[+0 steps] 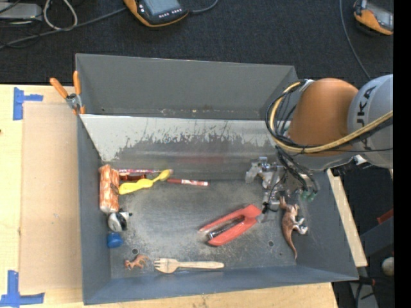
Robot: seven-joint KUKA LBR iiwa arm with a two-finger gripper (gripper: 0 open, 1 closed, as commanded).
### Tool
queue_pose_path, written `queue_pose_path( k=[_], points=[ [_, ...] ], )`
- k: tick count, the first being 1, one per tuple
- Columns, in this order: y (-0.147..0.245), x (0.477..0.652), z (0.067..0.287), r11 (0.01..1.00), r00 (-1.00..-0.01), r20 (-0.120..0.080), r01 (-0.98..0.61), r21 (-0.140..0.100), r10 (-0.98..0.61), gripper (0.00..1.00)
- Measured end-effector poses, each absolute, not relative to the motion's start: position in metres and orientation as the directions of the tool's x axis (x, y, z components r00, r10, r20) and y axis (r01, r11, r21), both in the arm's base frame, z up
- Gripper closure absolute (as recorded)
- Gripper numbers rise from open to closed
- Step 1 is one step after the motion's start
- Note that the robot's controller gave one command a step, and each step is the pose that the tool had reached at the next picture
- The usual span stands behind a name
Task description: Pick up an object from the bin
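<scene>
Gripper, right of centre in the grey bin; open or closed cannot be told.
Red stapler-like tool lies just lower left of it; brown toy dinosaur just lower right.

Dinosaur right of tool — fork in front

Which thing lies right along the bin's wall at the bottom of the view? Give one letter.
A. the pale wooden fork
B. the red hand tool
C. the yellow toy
A: the pale wooden fork lies lengthwise against that wall of the bin, while the red hand tool sits out on the floor and the yellow toy lies toward the opposite side.
</scene>
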State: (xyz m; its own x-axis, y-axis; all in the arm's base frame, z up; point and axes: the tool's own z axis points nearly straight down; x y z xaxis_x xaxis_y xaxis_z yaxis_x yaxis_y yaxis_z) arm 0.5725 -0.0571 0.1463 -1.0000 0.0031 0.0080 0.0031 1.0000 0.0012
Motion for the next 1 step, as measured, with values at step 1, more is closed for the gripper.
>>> queue_pose_path(
  k=[1],
  points=[
    [-0.0570, 0.5740, 0.1509, 1.000, -1.000, 0.001, 0.002, 0.000, 0.002, 0.00]
  ],
)
